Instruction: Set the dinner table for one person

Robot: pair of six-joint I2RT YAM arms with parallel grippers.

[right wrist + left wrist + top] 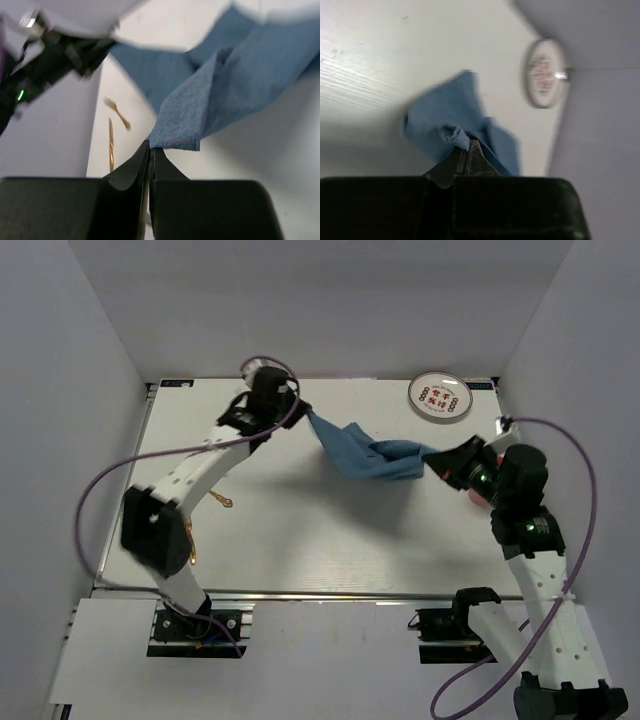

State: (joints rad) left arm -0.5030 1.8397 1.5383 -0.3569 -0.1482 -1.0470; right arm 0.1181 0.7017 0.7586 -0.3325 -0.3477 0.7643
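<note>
A blue cloth (pixel 365 453) hangs stretched above the white dinner table (pixel 300 540), held between both arms. My left gripper (pixel 303 412) is shut on the cloth's left corner (pixel 455 137) at the back of the table. My right gripper (pixel 432 458) is shut on its right corner (pixel 172 140). The cloth sags and is bunched in the middle. A white plate with red markings (pixel 439 397) lies at the back right and shows in the left wrist view (pixel 545 73). A gold fork (pixel 222 502) and a gold knife (pixel 191 545) lie at the left.
Grey walls close in the table on the left, back and right. A metal rail (pixel 330 595) runs along the near edge. The fork (pixel 117 114) and knife (pixel 110 145) also show in the right wrist view.
</note>
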